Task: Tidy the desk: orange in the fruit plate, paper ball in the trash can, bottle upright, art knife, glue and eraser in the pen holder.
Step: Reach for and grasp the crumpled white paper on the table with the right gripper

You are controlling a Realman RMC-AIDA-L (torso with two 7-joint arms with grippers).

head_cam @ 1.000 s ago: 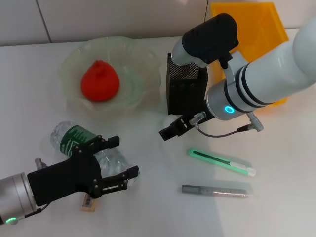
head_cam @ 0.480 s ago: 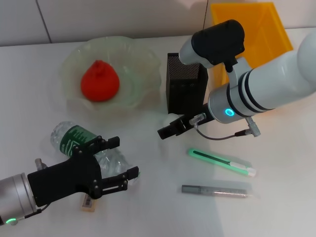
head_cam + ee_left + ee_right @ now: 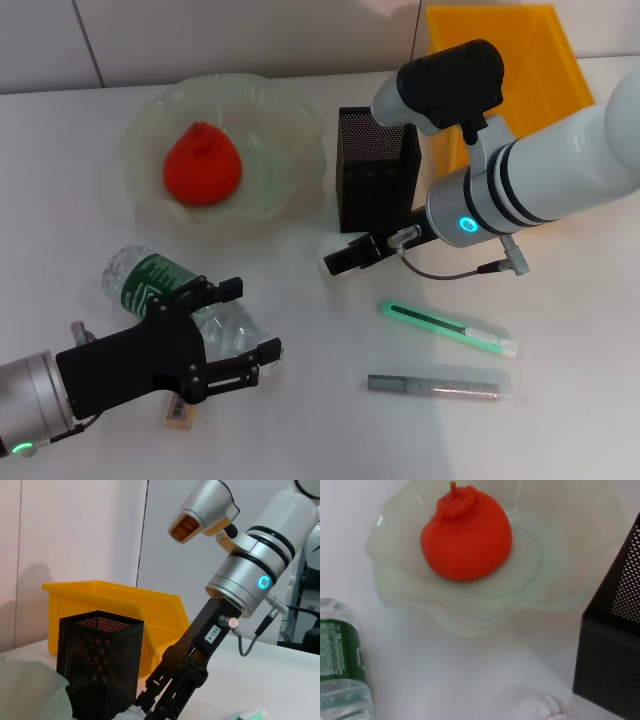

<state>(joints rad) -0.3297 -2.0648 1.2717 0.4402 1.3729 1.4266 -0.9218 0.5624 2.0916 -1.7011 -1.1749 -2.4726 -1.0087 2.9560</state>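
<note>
Head view: the paper ball (image 3: pixel 333 243) lies on the desk at the foot of the pen holder (image 3: pixel 377 170), on the holder's near left corner. The right gripper (image 3: pixel 340 262) is low just in front of the holder, its tip right at the ball, so the right arm is by far the nearer. I cannot tell here whether its jaws are parted or touching the ball. The left gripper (image 3: pixel 232 345) is well away from the holder, jaws spread wide and holding nothing, over the lying bottle (image 3: pixel 170 295).

Left wrist view: the right gripper (image 3: pixel 167 700) slants down beside the holder (image 3: pixel 99 660) with the ball (image 3: pixel 134 713) just at its fingers; grip unclear.

Right wrist view: the ball (image 3: pixel 540 707) sits against the holder (image 3: pixel 612 645); the orange (image 3: pixel 466 534) is already in the plate (image 3: pixel 405 580).
</note>
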